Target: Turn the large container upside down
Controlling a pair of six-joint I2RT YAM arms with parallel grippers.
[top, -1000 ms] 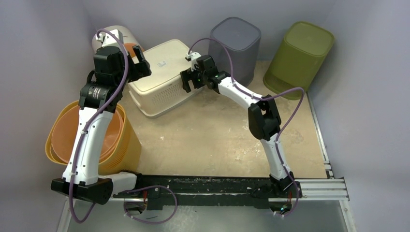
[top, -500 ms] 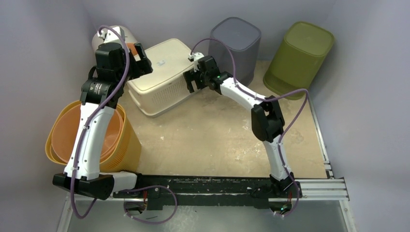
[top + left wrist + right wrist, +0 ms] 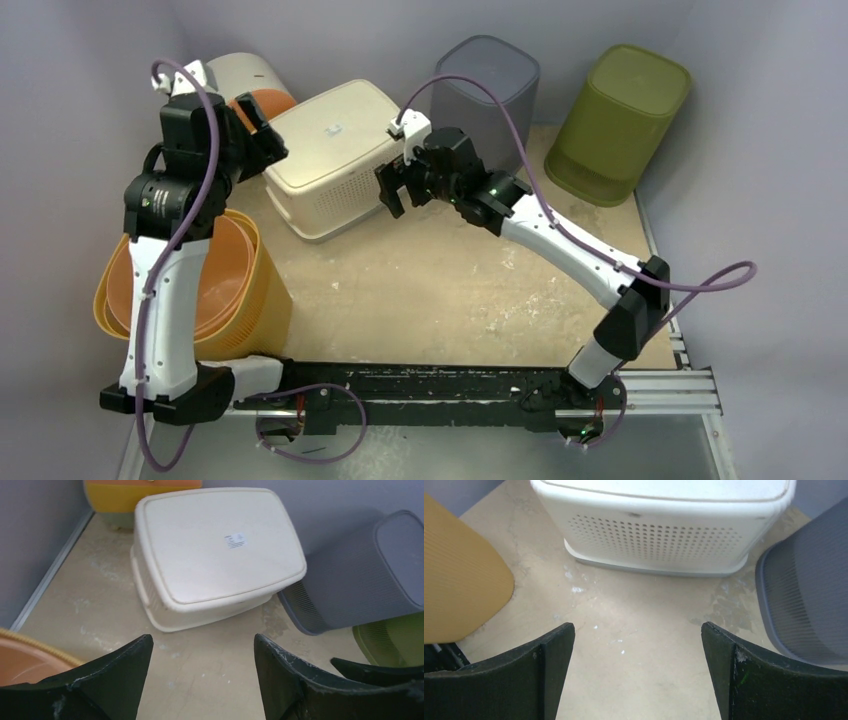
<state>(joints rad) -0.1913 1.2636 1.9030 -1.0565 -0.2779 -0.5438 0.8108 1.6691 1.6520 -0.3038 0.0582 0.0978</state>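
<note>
Right gripper (image 3: 638,630), fingers spread, shows you the cream container's (image 3: 659,545) perforated wall just ahead, while your left gripper (image 3: 202,640), also spread, sees its stickered, seemingly upturned base.

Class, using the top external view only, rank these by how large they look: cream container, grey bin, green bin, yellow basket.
1. yellow basket, largest even though partly hidden
2. cream container and green bin, too alike to rank
3. grey bin

large container (image 3: 215,555): matt cream plastic, perforated wall | table (image 3: 634,625): rough, scuffed
</note>
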